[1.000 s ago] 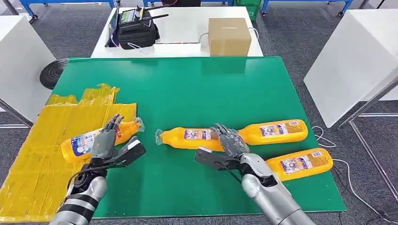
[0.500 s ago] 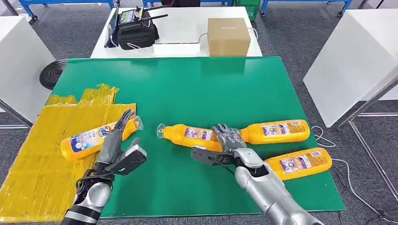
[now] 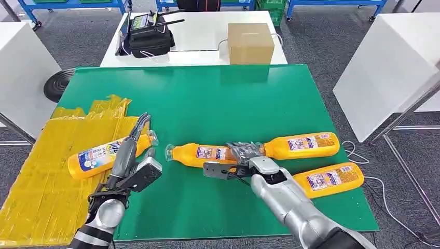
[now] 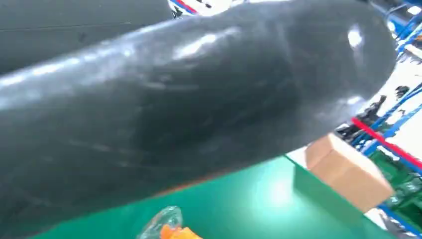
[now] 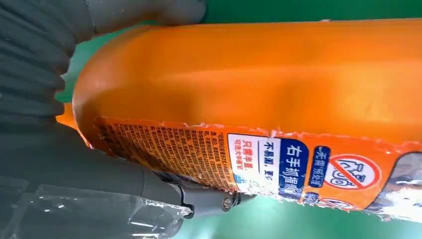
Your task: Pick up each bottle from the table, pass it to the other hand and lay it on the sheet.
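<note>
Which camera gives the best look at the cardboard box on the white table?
The head view: the cardboard box sits whole and sharp on the white table beyond the green mat. The left wrist view catches it blurred past a dark shape; the right wrist view looks at an orange bottle instead.

On the orange bottle (image 5: pixel 278 79) in the right wrist view we read a label with Chinese text, "右手抓握" in white on a blue patch, beside a red prohibition sign. We see dense small black print on that label too, too fine to read. The other bottles' labels in the head view are too small for us to read.
</note>
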You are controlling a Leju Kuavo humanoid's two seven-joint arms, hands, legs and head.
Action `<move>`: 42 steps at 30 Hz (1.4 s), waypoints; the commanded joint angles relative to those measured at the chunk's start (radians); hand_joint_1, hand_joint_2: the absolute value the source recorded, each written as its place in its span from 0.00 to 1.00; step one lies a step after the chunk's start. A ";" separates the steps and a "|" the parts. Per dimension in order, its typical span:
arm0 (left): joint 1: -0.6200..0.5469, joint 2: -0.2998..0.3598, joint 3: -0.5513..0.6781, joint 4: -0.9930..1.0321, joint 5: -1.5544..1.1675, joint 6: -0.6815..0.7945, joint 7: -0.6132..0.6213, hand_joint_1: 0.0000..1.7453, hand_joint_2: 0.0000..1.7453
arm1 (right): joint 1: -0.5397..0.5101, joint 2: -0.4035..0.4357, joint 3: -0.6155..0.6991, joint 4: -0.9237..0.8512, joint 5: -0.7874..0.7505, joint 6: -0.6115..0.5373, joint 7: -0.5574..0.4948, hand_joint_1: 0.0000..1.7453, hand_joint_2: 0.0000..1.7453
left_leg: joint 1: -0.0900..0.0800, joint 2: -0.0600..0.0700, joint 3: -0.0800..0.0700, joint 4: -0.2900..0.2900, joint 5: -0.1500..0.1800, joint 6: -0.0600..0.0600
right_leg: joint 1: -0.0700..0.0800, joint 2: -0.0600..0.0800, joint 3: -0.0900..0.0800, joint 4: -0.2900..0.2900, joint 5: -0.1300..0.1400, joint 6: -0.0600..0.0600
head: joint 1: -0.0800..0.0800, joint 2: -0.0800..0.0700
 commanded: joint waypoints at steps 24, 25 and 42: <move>0.270 -0.130 0.249 -0.086 1.139 -0.526 -0.066 0.00 1.00 | 0.259 -0.051 -0.081 -0.524 -0.419 -0.407 -0.297 1.00 1.00 | 0.001 -0.001 0.000 0.000 -0.002 -0.001 | 0.002 -0.001 0.001 0.000 0.000 -0.003 | 0.000 0.000; 0.272 -0.133 0.242 -0.088 1.146 -0.530 -0.067 0.00 1.00 | 0.263 -0.048 -0.071 -0.535 -0.424 -0.406 -0.300 1.00 1.00 | 0.001 0.000 0.000 0.000 -0.002 -0.001 | 0.002 -0.001 0.001 0.000 0.000 -0.003 | 0.000 0.000; 0.263 -0.130 0.198 -0.080 1.186 -0.495 -0.075 0.00 1.00 | 0.259 -0.022 0.023 -0.527 -0.453 -0.425 -0.328 1.00 1.00 | 0.002 -0.002 -0.004 -0.001 -0.001 -0.001 | 0.003 -0.001 -0.003 -0.001 0.001 -0.003 | 0.000 0.000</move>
